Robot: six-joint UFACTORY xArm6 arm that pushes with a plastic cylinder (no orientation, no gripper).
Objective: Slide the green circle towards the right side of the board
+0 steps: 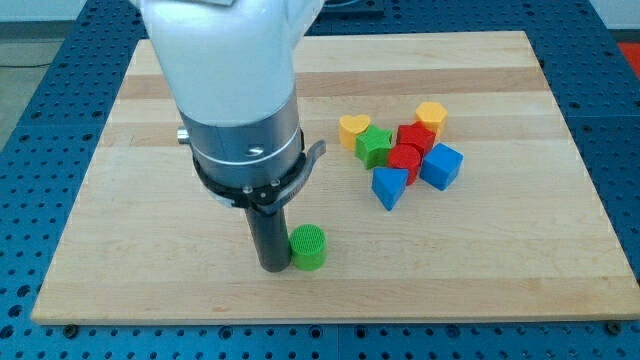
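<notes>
My tip (274,266), a bare rod with no fingers to open or close, touches the green circle (308,247) on its view-left side, placed to shove it rightward across the bench (150,270).

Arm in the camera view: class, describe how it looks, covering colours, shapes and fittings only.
The arm has a broad, smooth white casing above a grey metal cylinder ringed by a black band, with a small grey lever sticking out towards the view's right. Below hangs a straight dark rod ending in my tip, just left of the green circle. No cables or markings show.
</notes>
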